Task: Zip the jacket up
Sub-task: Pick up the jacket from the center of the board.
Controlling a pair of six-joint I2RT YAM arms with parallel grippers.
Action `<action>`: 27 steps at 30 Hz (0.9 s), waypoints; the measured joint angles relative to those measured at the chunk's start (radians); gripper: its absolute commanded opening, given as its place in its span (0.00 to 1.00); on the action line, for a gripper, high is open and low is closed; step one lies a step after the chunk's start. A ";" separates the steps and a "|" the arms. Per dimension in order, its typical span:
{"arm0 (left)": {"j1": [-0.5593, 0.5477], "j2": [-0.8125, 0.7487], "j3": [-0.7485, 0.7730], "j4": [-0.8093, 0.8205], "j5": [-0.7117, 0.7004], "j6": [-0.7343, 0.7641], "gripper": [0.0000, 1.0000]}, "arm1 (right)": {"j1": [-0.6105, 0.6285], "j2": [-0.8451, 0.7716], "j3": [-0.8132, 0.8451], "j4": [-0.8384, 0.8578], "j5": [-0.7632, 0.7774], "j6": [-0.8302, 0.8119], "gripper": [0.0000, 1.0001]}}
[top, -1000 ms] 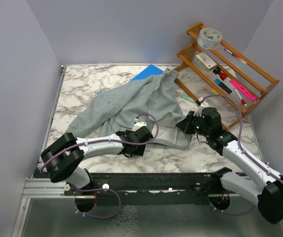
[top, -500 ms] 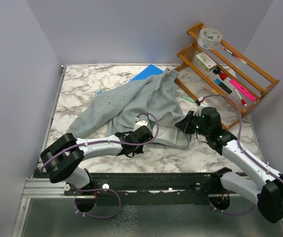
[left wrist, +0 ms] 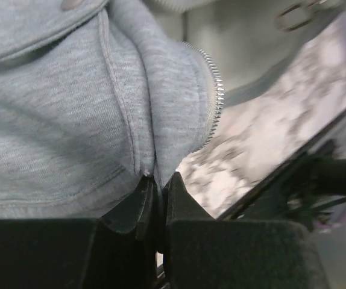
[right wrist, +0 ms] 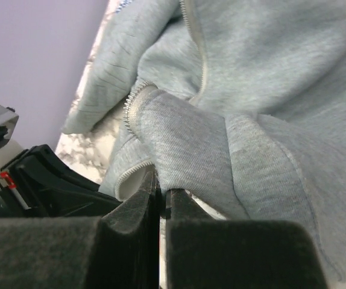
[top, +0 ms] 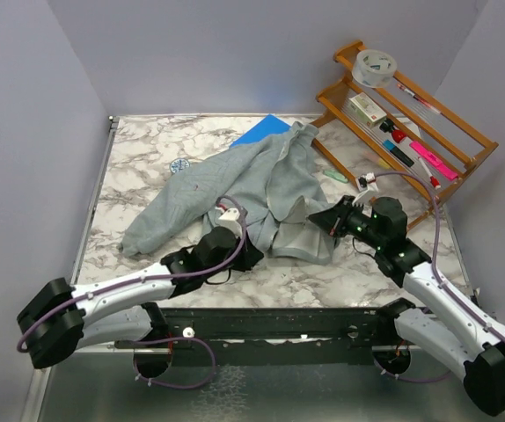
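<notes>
Marble table (top: 138, 167): left tool (left wrist: 158, 180), right tool (right wrist: 160, 183), both low on jacket (top: 270, 171)

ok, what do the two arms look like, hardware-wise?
Matching pair: the left arm and right arm have white links, black joint housings and black wrists. A thin purple cable loops along each. Jaws are black with matte padded faces.
</notes>
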 measured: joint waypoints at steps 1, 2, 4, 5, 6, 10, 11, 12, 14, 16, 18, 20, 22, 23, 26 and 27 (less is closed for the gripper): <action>0.001 -0.043 -0.030 0.050 0.002 -0.017 0.00 | 0.000 -0.008 0.000 0.011 -0.010 0.008 0.01; 0.002 -0.077 -0.055 0.097 0.003 -0.034 0.00 | 0.000 -0.011 0.000 0.015 -0.015 0.011 0.01; 0.002 -0.137 -0.109 0.182 0.003 -0.069 0.00 | 0.000 -0.021 0.001 0.024 -0.037 0.019 0.01; 0.002 -0.167 -0.133 0.219 0.002 -0.084 0.00 | 0.000 -0.026 0.003 0.024 -0.050 0.025 0.00; 0.002 -0.185 -0.145 0.238 0.002 -0.093 0.00 | 0.000 -0.030 0.004 0.025 -0.058 0.027 0.01; 0.003 -0.252 -0.156 0.291 -0.017 -0.112 0.00 | 0.000 -0.065 0.002 0.061 -0.093 0.050 0.00; 0.003 -0.279 -0.156 0.309 -0.029 -0.114 0.00 | 0.000 -0.079 -0.003 0.086 -0.103 0.062 0.01; 0.003 -0.300 -0.156 0.324 -0.043 -0.114 0.00 | 0.000 -0.092 -0.009 0.115 -0.115 0.075 0.00; 0.003 -0.332 -0.156 0.351 -0.064 -0.111 0.00 | 0.000 -0.105 -0.012 0.161 -0.148 0.102 0.01; 0.003 -0.358 -0.156 0.378 -0.082 -0.101 0.00 | 0.000 -0.100 -0.012 0.200 -0.187 0.128 0.01; 0.003 -0.369 -0.156 0.404 -0.095 -0.085 0.00 | 0.000 -0.088 -0.013 0.232 -0.222 0.161 0.01; 0.003 -0.371 -0.156 0.437 -0.102 -0.064 0.00 | 0.000 -0.077 -0.019 0.275 -0.249 0.203 0.00; 0.003 -0.370 -0.155 0.469 -0.106 -0.039 0.00 | 0.000 -0.069 -0.036 0.338 -0.277 0.246 0.01; 0.003 -0.370 -0.153 0.481 -0.107 -0.028 0.00 | 0.000 -0.066 -0.044 0.368 -0.288 0.269 0.00; 0.003 -0.364 -0.122 0.503 -0.108 0.020 0.00 | 0.010 -0.055 -0.044 0.411 -0.305 0.314 0.00; 0.003 -0.361 -0.107 0.513 -0.109 0.041 0.00 | 0.023 -0.055 -0.040 0.414 -0.303 0.317 0.01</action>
